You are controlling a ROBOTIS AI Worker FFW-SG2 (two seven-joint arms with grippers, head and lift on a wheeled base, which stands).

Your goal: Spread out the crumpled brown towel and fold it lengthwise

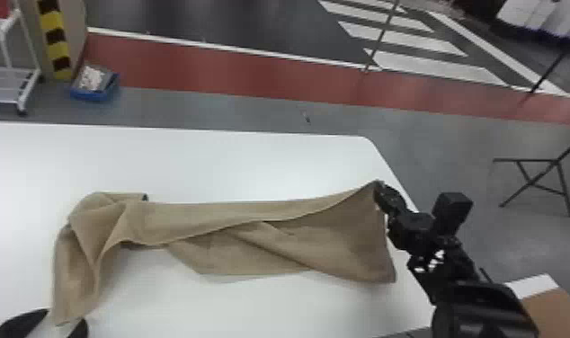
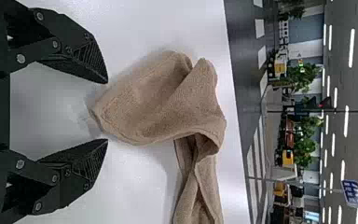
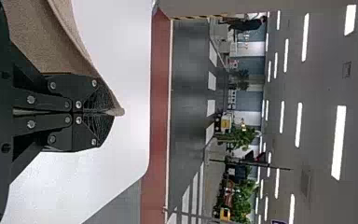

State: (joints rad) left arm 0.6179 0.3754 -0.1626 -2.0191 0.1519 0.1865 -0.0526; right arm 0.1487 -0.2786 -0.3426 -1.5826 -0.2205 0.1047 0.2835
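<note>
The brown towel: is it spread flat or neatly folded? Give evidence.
Neither: the brown towel stretches across the table, but its left end is bunched and creased layers overlap along its middle.

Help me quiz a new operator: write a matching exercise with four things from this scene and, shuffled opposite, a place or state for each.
1. left claw
2. right claw
3. brown towel
4. blue bin

A. shut on a corner of cloth
B. on the floor beyond the table
C. open, near the cloth's crumpled end
D. stretched across the tabletop, with folds

Pairs: 1-C, 2-A, 3-D, 4-B
</note>
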